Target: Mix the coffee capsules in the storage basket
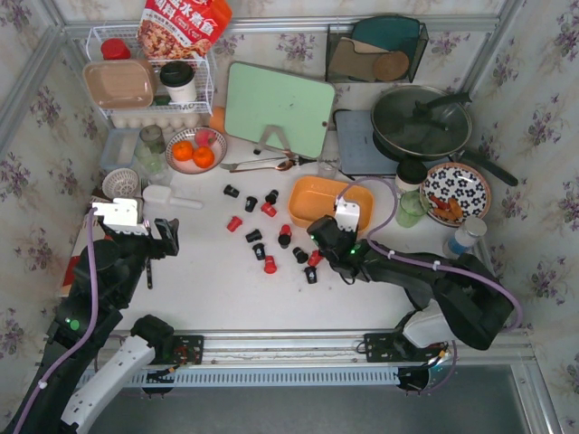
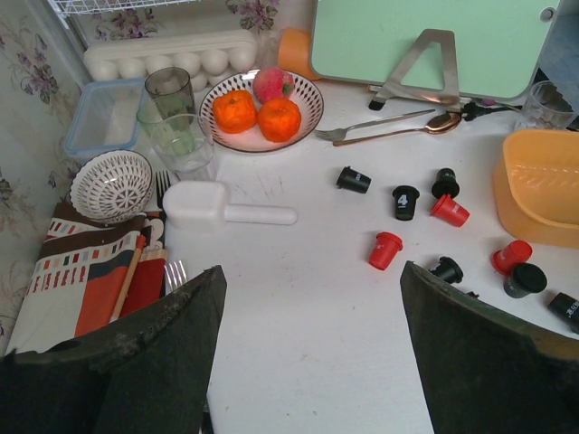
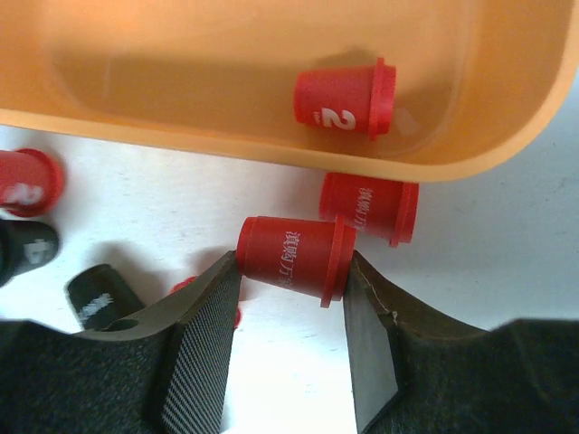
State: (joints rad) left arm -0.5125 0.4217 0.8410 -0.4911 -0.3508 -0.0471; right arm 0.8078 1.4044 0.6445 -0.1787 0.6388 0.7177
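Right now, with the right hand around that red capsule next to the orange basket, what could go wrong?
1. The right hand pinches the red capsule end to end, only at the very tips, so it may pop out on lifting.
2. A second red capsule lies just beyond it, beside the basket wall, and could get knocked away.

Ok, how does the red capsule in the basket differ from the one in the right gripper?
The basket capsule lies free inside the storage basket, showing a white 2; the gripped capsule is outside it, pinched by the right gripper, showing small lettering. Both are red, on their sides.
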